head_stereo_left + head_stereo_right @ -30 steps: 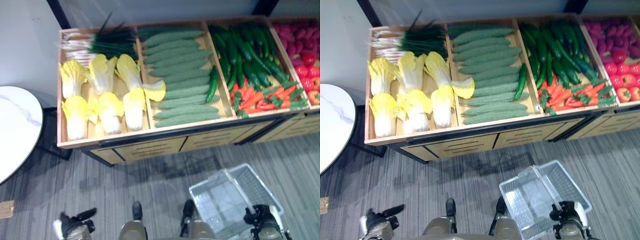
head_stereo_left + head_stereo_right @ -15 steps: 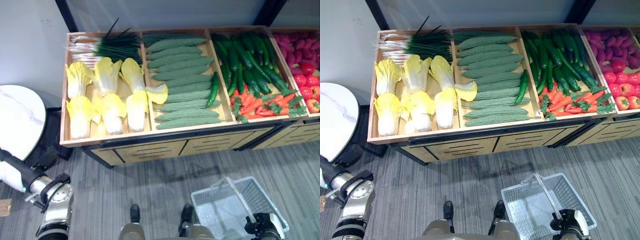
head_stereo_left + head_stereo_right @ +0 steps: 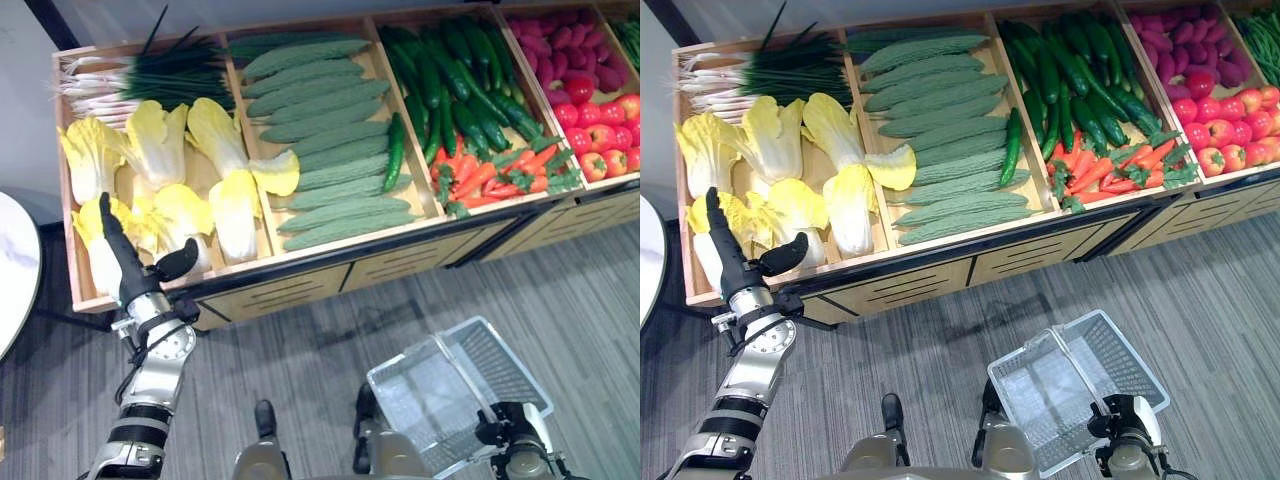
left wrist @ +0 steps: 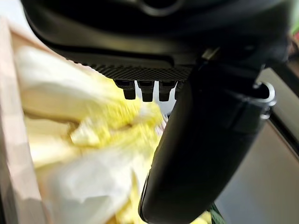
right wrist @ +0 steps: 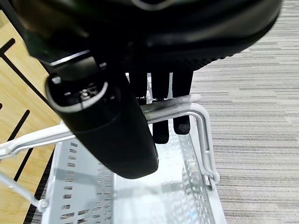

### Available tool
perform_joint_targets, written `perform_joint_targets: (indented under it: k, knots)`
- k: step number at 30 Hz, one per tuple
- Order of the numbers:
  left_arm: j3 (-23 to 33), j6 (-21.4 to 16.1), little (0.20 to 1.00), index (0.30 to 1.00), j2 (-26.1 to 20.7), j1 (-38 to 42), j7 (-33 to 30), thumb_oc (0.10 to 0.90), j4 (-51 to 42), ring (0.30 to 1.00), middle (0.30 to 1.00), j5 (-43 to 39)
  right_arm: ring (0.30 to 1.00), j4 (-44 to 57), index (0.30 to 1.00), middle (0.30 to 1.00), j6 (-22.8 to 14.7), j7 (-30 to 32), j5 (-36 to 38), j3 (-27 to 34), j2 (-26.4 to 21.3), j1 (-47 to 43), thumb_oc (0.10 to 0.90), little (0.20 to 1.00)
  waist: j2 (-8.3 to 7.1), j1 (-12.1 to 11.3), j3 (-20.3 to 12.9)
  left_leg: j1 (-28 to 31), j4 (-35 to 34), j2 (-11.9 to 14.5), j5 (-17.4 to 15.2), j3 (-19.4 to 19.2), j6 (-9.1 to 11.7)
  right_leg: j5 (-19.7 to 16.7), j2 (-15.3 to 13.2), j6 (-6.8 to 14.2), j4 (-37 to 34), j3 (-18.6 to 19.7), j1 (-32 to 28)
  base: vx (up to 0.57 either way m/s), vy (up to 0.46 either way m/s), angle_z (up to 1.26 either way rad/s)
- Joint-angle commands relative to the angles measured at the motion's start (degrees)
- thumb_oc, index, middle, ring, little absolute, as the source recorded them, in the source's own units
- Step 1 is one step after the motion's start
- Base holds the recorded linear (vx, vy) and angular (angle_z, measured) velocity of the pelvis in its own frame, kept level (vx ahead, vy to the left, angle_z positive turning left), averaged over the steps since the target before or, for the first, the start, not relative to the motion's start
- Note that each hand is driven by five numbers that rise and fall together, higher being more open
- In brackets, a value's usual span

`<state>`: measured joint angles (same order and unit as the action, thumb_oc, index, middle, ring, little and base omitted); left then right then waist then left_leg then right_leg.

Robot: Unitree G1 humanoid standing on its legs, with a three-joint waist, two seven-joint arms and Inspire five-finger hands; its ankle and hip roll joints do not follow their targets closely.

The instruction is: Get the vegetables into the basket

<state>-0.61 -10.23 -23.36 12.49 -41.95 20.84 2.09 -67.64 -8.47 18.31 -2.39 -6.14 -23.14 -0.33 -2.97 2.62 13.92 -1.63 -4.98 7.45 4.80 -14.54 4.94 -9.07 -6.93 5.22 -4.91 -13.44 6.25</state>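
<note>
The basket [image 3: 1080, 385], clear plastic and with nothing in it, hangs low over the grey floor [image 3: 1220, 290] in front of the wooden produce stand [image 3: 940, 270], its handle [image 5: 168, 109] clamped in the curled fingers of the right hand [image 3: 1120, 425]. On the stand lie yellow cabbages [image 3: 770, 180] at its left end, then cucumbers [image 3: 940, 130], peppers [image 3: 1080, 90] and tomatoes [image 3: 1230, 120]. The left hand [image 3: 735, 255] is raised at the stand's front left corner, fingers straight and together, thumb spread apart, over the nearest cabbage [image 4: 70, 140].
</note>
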Motion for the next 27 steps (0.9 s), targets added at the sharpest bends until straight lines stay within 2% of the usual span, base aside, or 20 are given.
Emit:
perform_joint_targets:
  k: [1,5,14,17,23,27]
  knots:
    - [1.00,-3.08,1.000,1.000,-2.77,7.30,-1.93,0.900,1.20,1.000,1.000,0.55,0.300,0.39,0.300,0.300,-0.94,2.17,-0.13,-1.92,-2.62,-1.21,0.400,0.300,-2.68,-0.08,-1.89,-0.04,-0.02,2.23,0.51,3.25,2.95,0.31,-3.68,5.65,1.82,5.29,1.13,0.01,-0.006,-0.10]
    - [0.22,-1.93,1.000,1.000,-1.39,9.33,-3.32,0.900,6.02,1.000,1.000,-0.01,0.300,0.66,0.300,0.300,-1.02,2.40,-0.16,-2.38,-2.39,-0.93,0.400,0.300,-3.22,0.68,-2.28,0.13,-0.02,2.51,0.40,2.68,3.07,0.22,-3.42,5.64,1.60,5.65,1.27,0.02,-0.009,-0.06]
    - [2.66,1.40,1.000,1.000,0.10,9.48,-7.56,0.900,13.34,1.000,1.000,-1.55,0.300,1.12,0.300,0.300,-0.66,3.69,-1.66,-3.32,-2.45,-1.08,0.400,0.300,-3.84,1.18,-2.65,1.04,-0.02,2.84,0.14,1.70,3.18,0.18,-2.85,5.46,1.58,6.74,1.59,0.02,-0.005,-0.08]
    - [2.34,4.04,1.000,1.000,-0.67,9.16,-6.17,0.900,17.17,1.000,1.000,-0.66,0.300,2.13,0.300,0.300,-0.35,3.35,-1.93,-3.55,-2.70,-0.92,0.400,0.300,-3.81,1.26,-2.43,1.03,-0.02,3.02,0.20,1.44,3.18,0.14,-2.67,5.39,1.69,7.02,1.98,0.00,-0.004,-0.06]
    - [2.12,5.88,1.000,1.000,-1.38,9.02,-5.83,0.900,22.03,1.000,1.000,0.02,0.300,2.02,0.300,0.300,-0.37,3.31,-2.11,-3.89,-2.67,-1.10,0.400,0.300,-3.63,1.31,-2.48,1.17,-0.02,3.17,0.23,1.19,3.28,0.31,-2.48,5.32,1.92,7.19,2.11,0.00,-0.001,-0.02]
    - [1.30,8.01,1.000,1.000,-2.00,9.80,-3.46,0.900,30.43,1.000,1.000,-1.27,0.300,2.01,0.300,0.300,-0.10,2.90,-2.30,-4.42,-3.22,-1.55,0.400,0.300,-3.41,1.58,-2.77,1.90,-0.02,3.41,0.14,0.85,3.31,0.55,-2.31,5.25,2.14,7.57,1.90,0.03,0.002,-0.06]
